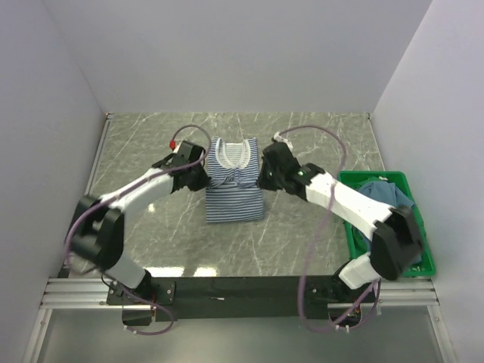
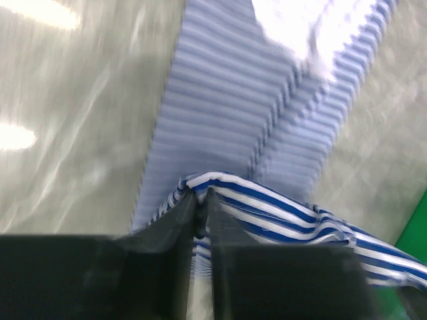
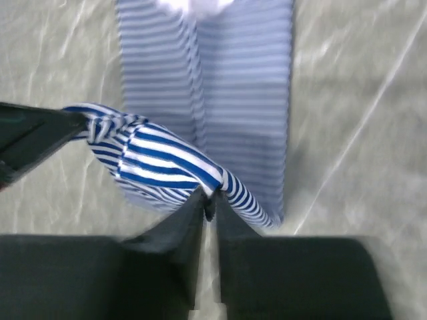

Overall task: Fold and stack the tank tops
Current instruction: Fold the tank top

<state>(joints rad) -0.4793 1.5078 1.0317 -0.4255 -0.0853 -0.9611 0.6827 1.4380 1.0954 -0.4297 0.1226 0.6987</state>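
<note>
The striped tank top [image 1: 234, 193] lies in the middle of the table, folded narrow, its white neck trim toward the far side. My left gripper [image 1: 203, 175] is at its left edge and my right gripper [image 1: 263, 175] at its right edge, about halfway along. In the left wrist view the gripper [image 2: 201, 195] is shut on a raised fold of striped tank top [image 2: 280, 207]. The right gripper [image 3: 209, 198] is likewise shut on a lifted fold [image 3: 160, 163], held above the flat part [image 3: 247, 100]. The teal tank top [image 1: 387, 195] lies bunched in the crate.
A green plastic crate [image 1: 352, 227] stands at the table's right edge, beside the right arm; its corner [image 2: 415, 227] shows in the left wrist view. White walls close the table at the left, back and right. The marbled tabletop [image 1: 151, 144] surrounds the striped top.
</note>
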